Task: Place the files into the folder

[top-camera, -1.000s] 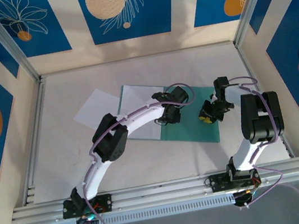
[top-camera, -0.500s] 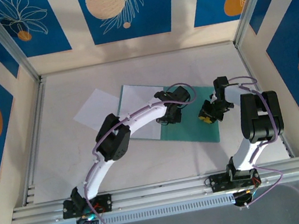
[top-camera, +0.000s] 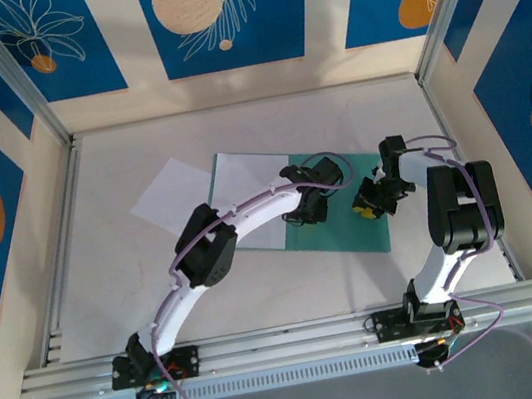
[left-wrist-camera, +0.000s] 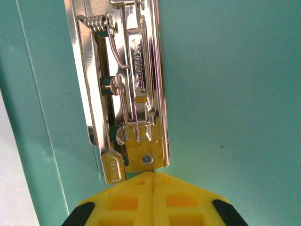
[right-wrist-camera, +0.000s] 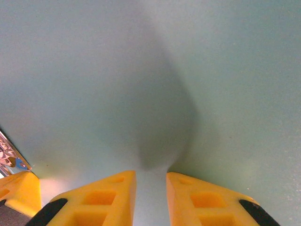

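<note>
Pale tabletop [top-camera: 137,149] bears open teal folder [top-camera: 344,230] with silver clip [left-wrist-camera: 136,94].

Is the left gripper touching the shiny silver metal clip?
Cannot tell. Left wrist view: the left gripper ends right below the silver metal clip, gap unclear.

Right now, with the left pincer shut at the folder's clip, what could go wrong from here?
1. The left pincer, shut with its tips at the end of the shiny clip, could slip off the metal instead of working it.
2. Pushing there might slide the folder; the right pincer, jaws apart over the teal leaf, may not steady it.
3. One white sheet lies outside the folder, to its left, and could be left out.
</note>
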You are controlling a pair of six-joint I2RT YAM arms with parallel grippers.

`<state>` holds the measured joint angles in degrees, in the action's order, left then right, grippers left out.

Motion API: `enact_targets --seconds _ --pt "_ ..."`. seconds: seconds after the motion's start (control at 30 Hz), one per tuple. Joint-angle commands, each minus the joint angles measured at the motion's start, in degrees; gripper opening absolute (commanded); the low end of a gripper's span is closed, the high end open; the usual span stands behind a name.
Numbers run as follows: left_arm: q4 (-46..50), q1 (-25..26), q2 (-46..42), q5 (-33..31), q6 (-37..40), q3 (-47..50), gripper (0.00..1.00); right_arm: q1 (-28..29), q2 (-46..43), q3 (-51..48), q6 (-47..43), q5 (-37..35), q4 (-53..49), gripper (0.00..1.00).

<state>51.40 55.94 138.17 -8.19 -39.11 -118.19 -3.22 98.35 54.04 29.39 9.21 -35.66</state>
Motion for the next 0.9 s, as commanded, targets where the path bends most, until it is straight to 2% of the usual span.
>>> enact_targets --seconds 0.0,0.07,0.23,0.37,0.53,0.73,0.87 --pt "1.1 0.9 2.1 2.7 -0.9 0.4 0.06 0.9 2.0 -0.1 -0.8 0.5 0.3 0.27" --pt "0.8 0.8 0.9 3.0 -0.5 0.4 0.07 0.9 2.0 0.0 -0.9 0.6 0.3 0.27" --pt "-0.7 0.1 -5.1 1.2 0.4 2.1 0.21 1.0 1.8 0.0 -1.1 0.0 0.2 0.26" --pt "-4.9 -1.5 -12.0 1.2 1.9 7.2 0.31 1.0 1.9 0.6 -1.2 -0.9 -0.2 0.26" --pt "-5.9 -3.6 -15.0 0.8 3.7 9.4 0.31 1.1 2.5 1.0 -1.2 -1.5 0.0 0.26" --pt "-6.3 -4.0 -11.9 -1.2 4.2 8.1 0.29 2.5 3.3 2.6 -1.3 -1.6 0.2 0.26" --pt "-4.4 -3.2 -9.6 -6.7 3.7 6.6 0.25 4.2 4.4 3.5 -1.2 -0.6 0.1 0.26"
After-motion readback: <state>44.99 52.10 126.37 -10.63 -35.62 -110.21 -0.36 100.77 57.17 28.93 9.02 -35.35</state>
